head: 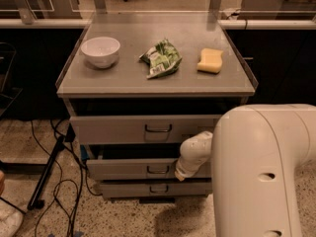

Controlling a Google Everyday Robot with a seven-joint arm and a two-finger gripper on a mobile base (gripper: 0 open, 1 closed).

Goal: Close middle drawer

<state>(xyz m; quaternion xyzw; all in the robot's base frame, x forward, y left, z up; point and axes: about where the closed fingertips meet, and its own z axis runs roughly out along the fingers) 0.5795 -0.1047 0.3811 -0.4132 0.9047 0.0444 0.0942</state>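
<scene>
The middle drawer (129, 168) is a shallow grey drawer with a small dark loop handle (158, 170). It stands partly pulled out, with a dark gap above its front. My gripper (181, 173) is at the end of the white forearm, against the drawer's front just right of the handle. The taller top drawer (118, 129) sits above it and the lowest drawer (128, 188) below it.
On the cabinet top (128, 83) lie a white bowl (100, 51), a green snack bag (161, 59) and a yellow sponge (211, 60). My large white arm housing (266, 172) fills the lower right. Black cables and a stand leg (47, 179) lie on the floor at left.
</scene>
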